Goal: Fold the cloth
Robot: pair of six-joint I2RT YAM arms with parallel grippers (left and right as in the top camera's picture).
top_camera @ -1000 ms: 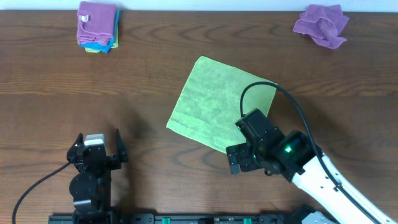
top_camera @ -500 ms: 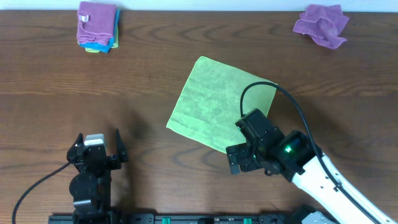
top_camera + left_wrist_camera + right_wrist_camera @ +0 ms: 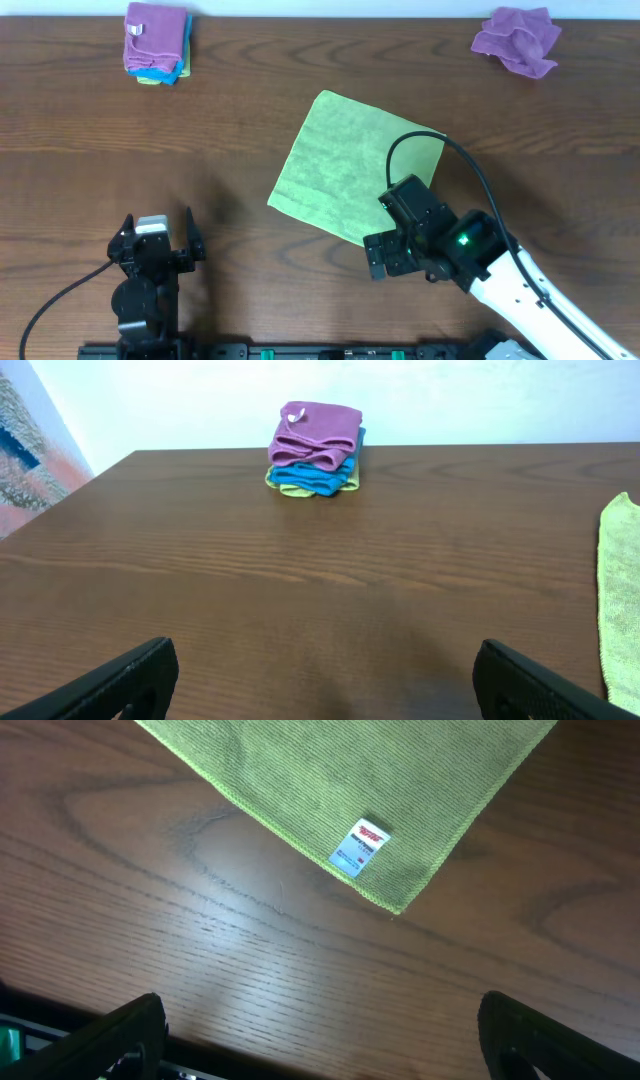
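Observation:
A light green cloth [image 3: 345,160] lies flat and unfolded on the wooden table, turned at an angle. In the right wrist view its near corner [image 3: 400,870] with a small white label [image 3: 358,847] lies just ahead of the fingers. My right gripper [image 3: 392,255] is open and empty, hovering over that near corner of the cloth. My left gripper [image 3: 157,238] is open and empty at the front left, well away from the cloth. The cloth's left edge shows at the far right of the left wrist view [image 3: 622,590].
A stack of folded cloths, purple on top of blue and yellow-green [image 3: 156,42], sits at the back left and shows in the left wrist view [image 3: 314,448]. A crumpled purple cloth [image 3: 517,38] lies at the back right.

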